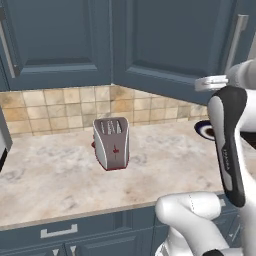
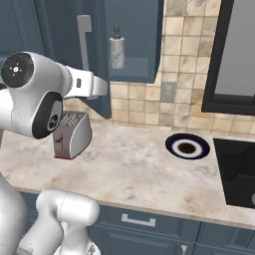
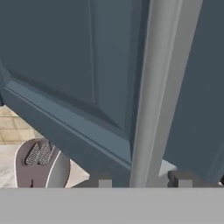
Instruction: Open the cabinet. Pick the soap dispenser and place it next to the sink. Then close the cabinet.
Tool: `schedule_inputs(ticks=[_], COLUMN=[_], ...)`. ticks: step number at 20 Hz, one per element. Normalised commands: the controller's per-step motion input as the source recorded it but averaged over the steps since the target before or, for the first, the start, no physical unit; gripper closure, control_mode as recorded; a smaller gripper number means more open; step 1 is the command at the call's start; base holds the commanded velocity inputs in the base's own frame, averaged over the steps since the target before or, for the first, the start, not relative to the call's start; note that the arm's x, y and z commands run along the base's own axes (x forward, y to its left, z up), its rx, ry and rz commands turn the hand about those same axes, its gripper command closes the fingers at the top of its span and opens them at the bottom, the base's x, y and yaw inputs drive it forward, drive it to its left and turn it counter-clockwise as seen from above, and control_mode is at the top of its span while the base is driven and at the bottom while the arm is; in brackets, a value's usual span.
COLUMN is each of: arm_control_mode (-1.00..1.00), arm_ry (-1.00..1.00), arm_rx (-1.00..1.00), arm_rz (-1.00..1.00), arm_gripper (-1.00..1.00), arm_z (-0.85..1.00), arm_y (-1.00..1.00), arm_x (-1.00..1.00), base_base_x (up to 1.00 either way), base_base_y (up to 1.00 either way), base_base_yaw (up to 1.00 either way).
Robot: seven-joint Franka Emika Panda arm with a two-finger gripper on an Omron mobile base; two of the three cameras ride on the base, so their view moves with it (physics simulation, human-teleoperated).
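The cabinet door stands swung out, seen edge-on in the right base view. Its light-grey bar handle runs between the fingertips of my gripper, which is open around it. From the left base view the same door and handle show at the upper right, with my white hand beside the handle's lower end. Inside the open cabinet the soap dispenser, a small grey bottle with a dark pump, stands upright on the shelf. The dark sink lies at the counter's right end.
A silver-and-red toaster stands on the marble counter under the cabinets. A dark-rimmed plate lies between toaster and sink. Another blue cabinet door is closed to the left. A tiled backsplash runs behind.
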Motion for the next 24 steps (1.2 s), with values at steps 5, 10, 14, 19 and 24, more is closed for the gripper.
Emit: schedule_inputs(ticks=[5,10,14,19,24], arm_control_mode=[-1.00,-1.00,-1.00,-1.00,-1.00], arm_ry=[0.00,0.00,0.00,0.00,0.00], arm_rx=[-0.03,-0.02,-0.01,-0.01,0.00], arm_rz=[0.00,0.00,0.00,0.00,0.00], arm_gripper=[1.00,1.00,1.00,1.00,1.00], arm_z=[0.00,0.00,0.00,0.00,0.00], arm_y=[0.82,0.84,0.81,0.60,0.02], arm_x=[-0.30,-0.28,-0.21,-0.12,0.00], base_base_x=[0.00,0.00,0.00,0.00,0.00], base_base_y=[0.00,0.00,0.00,0.00,0.00], base_base_yaw=[0.00,0.00,0.00,0.00,0.00])
